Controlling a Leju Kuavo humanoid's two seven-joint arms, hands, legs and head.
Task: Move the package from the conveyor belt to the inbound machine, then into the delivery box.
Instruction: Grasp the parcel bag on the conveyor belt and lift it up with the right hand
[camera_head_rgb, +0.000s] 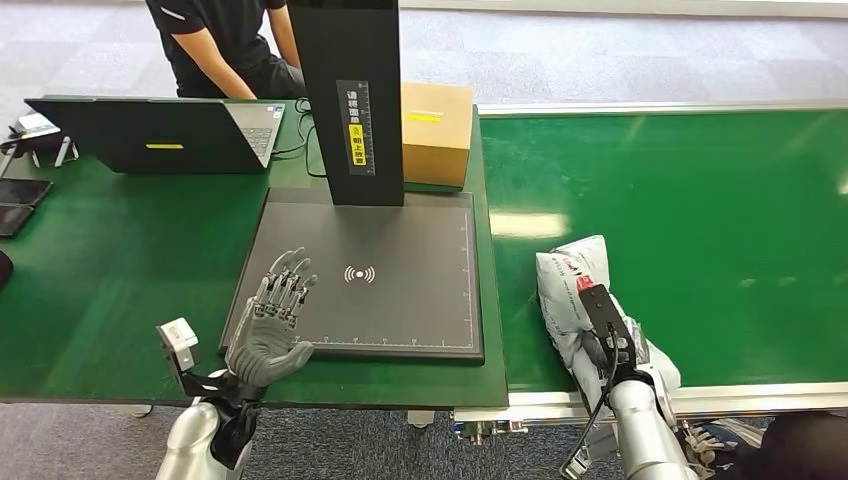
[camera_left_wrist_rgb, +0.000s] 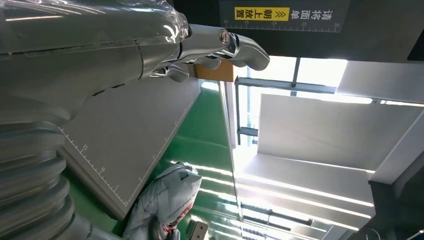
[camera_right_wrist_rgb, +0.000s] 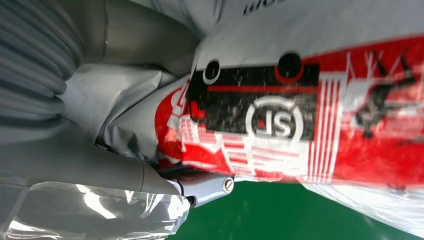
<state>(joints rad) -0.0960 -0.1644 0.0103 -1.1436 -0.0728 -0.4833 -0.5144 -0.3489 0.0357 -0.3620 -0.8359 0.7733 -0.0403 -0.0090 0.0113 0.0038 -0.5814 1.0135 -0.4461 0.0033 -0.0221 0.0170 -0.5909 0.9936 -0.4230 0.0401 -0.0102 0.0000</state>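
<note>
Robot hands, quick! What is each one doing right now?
Left hand: open, fingers spread, holding nothing, above the scanner pad.
Right hand: gripping the grey and red package on the conveyor belt.

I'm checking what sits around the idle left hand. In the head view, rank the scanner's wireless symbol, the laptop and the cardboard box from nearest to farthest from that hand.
From the left hand:
1. Wireless symbol, on the dark scanner pad just to the hand's right.
2. Laptop, farther back on the green table, to the hand's left.
3. Cardboard box, at the back right, behind the scanner's black post.
</note>
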